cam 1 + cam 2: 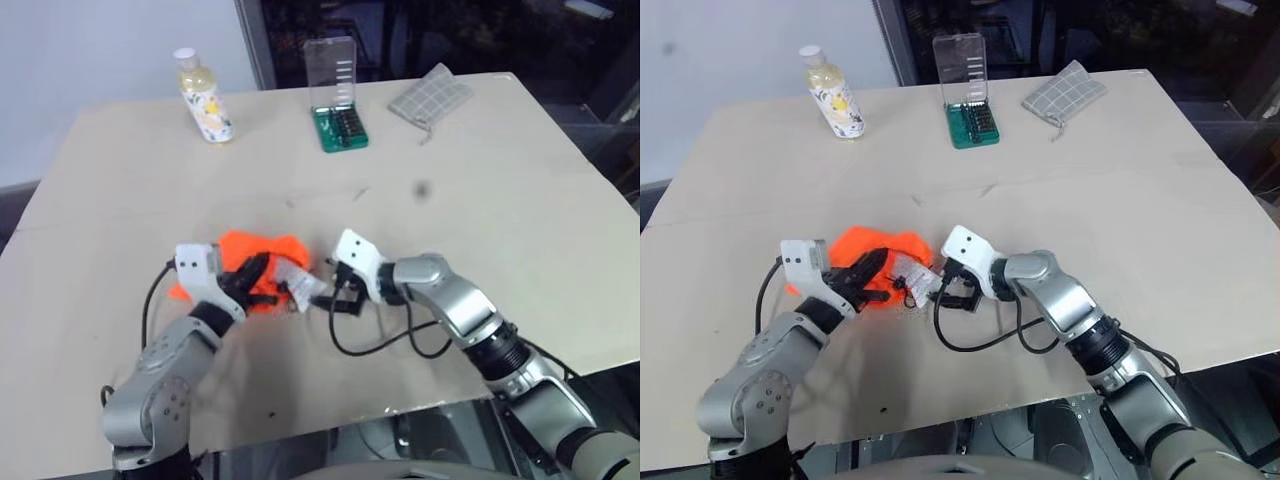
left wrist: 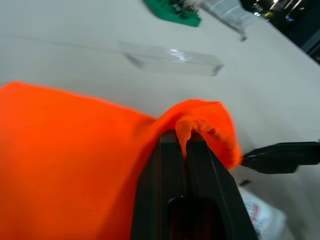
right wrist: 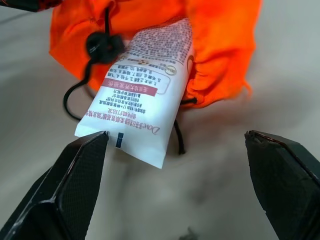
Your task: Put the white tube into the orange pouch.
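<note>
Tube (image 3: 142,105) lies half inside orange pouch (image 3: 220,45), crimped end toward spread right gripper (image 3: 175,185); left gripper (image 2: 185,145) pinches pouch fabric.

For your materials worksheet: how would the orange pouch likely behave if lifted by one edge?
The orange pouch is probably floppy: its fabric bunches where the left gripper pinches it. It likely sags around the white tube sticking from its mouth, so the tube might slip out.
</note>
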Available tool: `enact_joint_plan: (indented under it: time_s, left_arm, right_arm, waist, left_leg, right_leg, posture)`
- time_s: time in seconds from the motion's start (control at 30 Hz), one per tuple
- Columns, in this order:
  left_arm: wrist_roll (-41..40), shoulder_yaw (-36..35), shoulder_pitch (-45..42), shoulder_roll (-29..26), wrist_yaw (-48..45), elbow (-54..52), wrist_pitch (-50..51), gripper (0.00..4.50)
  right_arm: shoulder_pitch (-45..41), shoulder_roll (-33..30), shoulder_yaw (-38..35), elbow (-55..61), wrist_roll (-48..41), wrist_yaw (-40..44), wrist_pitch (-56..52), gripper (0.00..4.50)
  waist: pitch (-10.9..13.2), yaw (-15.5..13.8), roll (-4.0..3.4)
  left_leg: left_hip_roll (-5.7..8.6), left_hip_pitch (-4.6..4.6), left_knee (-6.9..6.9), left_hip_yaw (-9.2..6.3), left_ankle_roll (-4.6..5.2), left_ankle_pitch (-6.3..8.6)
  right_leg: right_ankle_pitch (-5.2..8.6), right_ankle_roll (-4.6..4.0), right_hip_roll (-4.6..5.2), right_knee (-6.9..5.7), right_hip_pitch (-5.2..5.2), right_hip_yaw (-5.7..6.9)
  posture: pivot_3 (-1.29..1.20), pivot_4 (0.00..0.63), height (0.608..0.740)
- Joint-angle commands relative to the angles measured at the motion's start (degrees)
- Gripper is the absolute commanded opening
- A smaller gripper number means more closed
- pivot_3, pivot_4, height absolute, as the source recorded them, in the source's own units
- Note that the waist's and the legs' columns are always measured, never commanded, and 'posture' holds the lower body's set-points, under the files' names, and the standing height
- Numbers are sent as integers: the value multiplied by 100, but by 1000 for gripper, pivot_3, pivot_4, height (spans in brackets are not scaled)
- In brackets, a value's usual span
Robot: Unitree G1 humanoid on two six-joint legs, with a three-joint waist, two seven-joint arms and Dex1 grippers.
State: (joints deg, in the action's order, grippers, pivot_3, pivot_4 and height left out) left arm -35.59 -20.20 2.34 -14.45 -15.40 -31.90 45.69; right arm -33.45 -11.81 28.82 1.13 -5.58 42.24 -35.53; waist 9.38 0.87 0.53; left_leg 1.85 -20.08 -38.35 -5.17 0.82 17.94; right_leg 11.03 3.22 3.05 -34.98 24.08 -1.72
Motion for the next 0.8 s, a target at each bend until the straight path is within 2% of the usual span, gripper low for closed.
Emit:
enact_joint_plan:
  time_s: [0.03, 0.1, 0.13, 0.2, 0.3, 0.4, 0.53, 0.7, 0.8]
  left_arm:
    - [-198, -31, -40, -146, -14, -134, 52, 0]
    - [-273, 2, -7, -177, 10, -173, 86, 0]
    - [-301, 17, 11, -181, 23, -188, 97, 0]
    - [-343, 27, 40, -206, 43, -203, 105, 0]
    - [-395, 18, 64, -246, 72, -199, 108, 0]
    - [-438, -1, 52, -276, 94, -176, 117, 0]
    - [-481, 50, 50, -283, 130, -178, 120, 0]
    - [-573, 200, 265, -308, 25, -322, 127, 0]
    - [-598, 318, 361, -367, -21, -372, 132, 0]
  right_arm:
    - [44, 28, 13, 66, 104, -53, 176, 4429]
    - [65, 60, -1, 81, 86, -26, 156, 4429]
    - [73, 62, 8, 89, 81, 2, 157, 4193]
    - [84, 44, 56, 123, 90, 74, 164, 3616]
    - [86, -7, 109, 191, 95, 164, 124, 2150]
    - [35, -98, 196, 246, 118, 300, 97, 2150]
    - [-65, 75, 288, 64, 196, 230, 179, 2150]
    - [-475, 775, 118, -320, 284, -196, 227, 2150]
    - [-542, 959, -37, -441, 308, -394, 262, 2150]
  waist:
    - [0, 1, 0]
    - [0, 5, 0]
    - [0, 5, 0]
    - [0, 6, 0]
    - [0, 9, -1]
    - [0, 8, 0]
    - [0, 9, 0]
    - [0, 36, -1]
    - [0, 3, 0]
  left_leg:
    - [0, 0, 0, 0, -1, 0]
    - [0, 0, 0, 0, -2, -1]
    - [-1, 0, 0, 0, -2, -1]
    - [-1, 0, 0, 0, -3, -2]
    - [-1, 0, 1, 0, -3, -2]
    - [-1, 0, 1, 0, -4, -2]
    - [-1, 0, 1, 0, -4, -2]
    - [-1, 0, 4, 3, -8, -4]
    - [-2, 0, 4, 1, -9, -5]
  right_leg:
    - [0, 0, -1, 0, 0, 0]
    - [0, 0, -2, -1, 0, 0]
    - [0, 0, -2, 0, 1, 0]
    - [0, 0, -2, -1, 1, 0]
    - [0, 0, -2, -1, 1, 0]
    - [0, 0, -2, -1, 1, 0]
    - [0, 0, -2, -1, 1, 0]
    - [0, -1, -6, -4, 9, -4]
    - [-1, -2, -5, -6, 10, -4]
  posture:
    - [0, 150, 740]
    - [0, 150, 740]
    - [0, 150, 740]
    - [0, 150, 740]
    - [0, 150, 740]
    - [0, 150, 740]
    - [0, 150, 740]
    - [0, 150, 740]
    - [0, 150, 740]
